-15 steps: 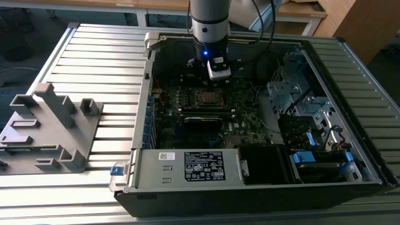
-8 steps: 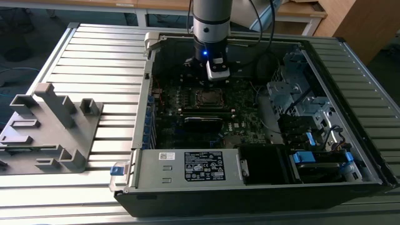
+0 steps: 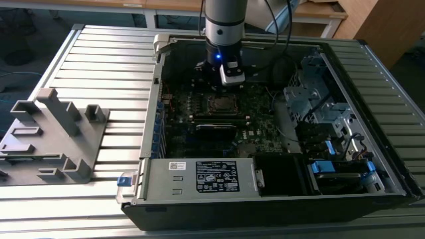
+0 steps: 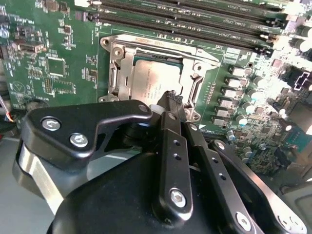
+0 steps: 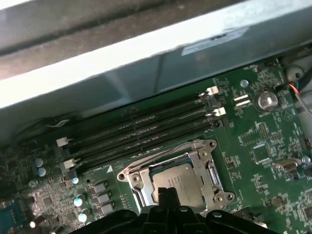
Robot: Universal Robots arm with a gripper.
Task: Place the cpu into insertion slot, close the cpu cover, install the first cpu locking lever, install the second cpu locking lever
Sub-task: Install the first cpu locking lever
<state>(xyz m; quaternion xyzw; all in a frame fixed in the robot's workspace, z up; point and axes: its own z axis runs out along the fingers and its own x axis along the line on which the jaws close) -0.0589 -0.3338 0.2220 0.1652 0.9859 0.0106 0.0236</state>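
Observation:
The cpu (image 4: 153,78) (image 5: 187,180) lies in its socket (image 3: 222,103) on the green motherboard, dull silver top facing up. The cpu cover (image 4: 122,53) (image 5: 207,153), a silvery frame, lies flat around it. A thin wire lever (image 5: 156,158) runs along the socket edge beside the memory slots. My gripper (image 4: 173,99) (image 5: 168,191) hangs just above the socket's edge, fingers pressed together and shut, with nothing visible between them. In the exterior view the arm (image 3: 226,30) stands upright over the board, its gripper (image 3: 231,79) a little behind the socket.
The open computer case (image 3: 149,124) walls in the board. Long memory slots (image 5: 141,129) run next to the socket. A power supply box (image 3: 199,177) and drive cage (image 3: 319,99) fill the case's near and right sides. A grey fixture (image 3: 53,134) sits on the slatted table.

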